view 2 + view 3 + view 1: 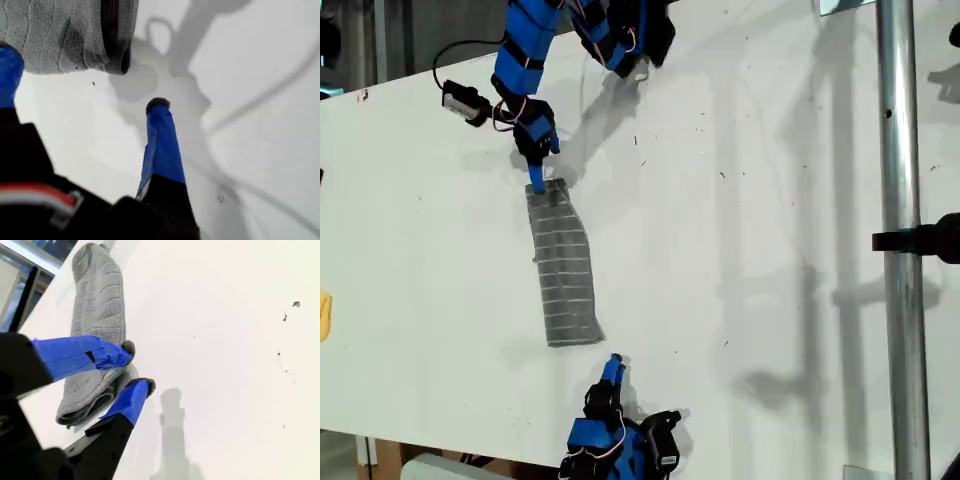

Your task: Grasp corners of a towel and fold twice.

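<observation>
The towel is a grey striped cloth lying as a narrow folded strip on the white table. My second gripper is at the strip's far end in the exterior view. Its jaws are wide apart; one fingertip lies over the towel edge, the other beside it on the table. My first gripper is near the table's front edge, just off the strip's near end. It is partly shut, with the towel's layered end ahead of its fingers and untouched.
A yellow object shows at the exterior view's left edge. A metal pole with a black clamp runs down the exterior view's right. Cables and a small black box lie by the far arm.
</observation>
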Robot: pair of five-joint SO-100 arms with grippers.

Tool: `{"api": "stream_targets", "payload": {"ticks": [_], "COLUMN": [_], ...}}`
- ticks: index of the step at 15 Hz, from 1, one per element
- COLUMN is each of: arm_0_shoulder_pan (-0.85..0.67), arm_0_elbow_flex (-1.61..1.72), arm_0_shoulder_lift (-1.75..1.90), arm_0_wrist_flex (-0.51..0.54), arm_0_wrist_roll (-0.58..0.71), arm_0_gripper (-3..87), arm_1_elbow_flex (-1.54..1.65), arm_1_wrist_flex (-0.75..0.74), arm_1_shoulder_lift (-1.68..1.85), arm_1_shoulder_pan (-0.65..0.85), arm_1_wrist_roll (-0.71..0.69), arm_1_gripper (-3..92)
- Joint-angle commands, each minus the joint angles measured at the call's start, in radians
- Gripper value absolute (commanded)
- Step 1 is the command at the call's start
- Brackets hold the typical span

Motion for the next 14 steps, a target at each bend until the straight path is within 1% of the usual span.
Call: {"api": "stream_targets", "payload": {"ticks": [1,3,4,5,6,7,9,11,12,13,14], "arm_0_shoulder_pan": [-0.009,-0.009,-0.009,-0.009,-0.009,-0.011,-0.011,-0.023,-0.026,-0.028,-0.028], "arm_0_elbow_flex": [0.003,0.003,0.003,0.003,0.003,0.003,0.003,0.003,0.003,0.003,0.003], "arm_0_shoulder_lift": [0.008,0.008,0.008,0.008,0.008,0.008,0.008,0.008,0.008,0.008,0.008], "arm_0_wrist_flex": [0.009,0.012,0.014,0.017,0.018,0.018,0.02,0.018,0.017,0.015,0.015], "arm_0_wrist_roll": [-0.011,-0.014,-0.015,-0.018,-0.02,-0.017,-0.018,-0.005,0.0,0.003,0.005], "arm_0_gripper": [9.5,9.5,9.5,9.6,9.6,9.7,9.8,10.1,10.2,10.3,10.3], "arm_1_elbow_flex": [-0.256,-0.43,-0.506,-0.566,-0.595,-0.597,-0.561,-0.37,-0.253,-0.153,-0.064], "arm_1_wrist_flex": [-0.029,-0.014,-0.012,-0.026,-0.06,-0.086,-0.064,-0.06,-0.025,0.057,0.175], "arm_1_shoulder_lift": [-0.255,-0.414,-0.48,-0.526,-0.546,-0.548,-0.503,-0.347,-0.221,-0.075,0.114], "arm_1_shoulder_pan": [-0.057,-0.103,-0.127,-0.149,-0.167,-0.17,-0.16,-0.114,-0.092,-0.074,-0.066], "arm_1_wrist_roll": [0.014,0.064,0.087,0.1,0.101,0.104,0.057,0.028,0.025,0.025,0.021], "arm_1_gripper": [47.5,46.4,44.3,39.0,18.9,3.2,-0.2,-0.2,-0.2,-0.2,-0.2]}}
